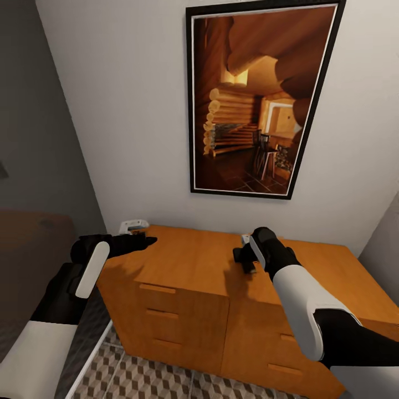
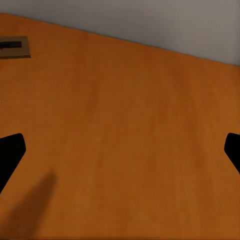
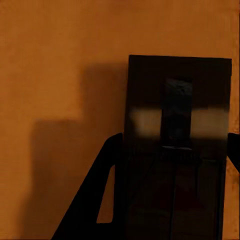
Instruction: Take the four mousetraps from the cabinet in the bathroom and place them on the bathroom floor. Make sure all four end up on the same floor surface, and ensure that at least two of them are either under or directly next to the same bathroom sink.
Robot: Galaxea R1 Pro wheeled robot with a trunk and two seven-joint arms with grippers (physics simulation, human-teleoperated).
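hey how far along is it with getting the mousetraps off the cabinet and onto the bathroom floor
Early on, it seems. No trap shows on the tiled floor. The right hand is over the cabinet top with a mousetrap between its fingers, though a firm grip can't be confirmed. The left hand is open above bare wood, another trap lying ahead. Carrying them down and placing two by the sink remains.
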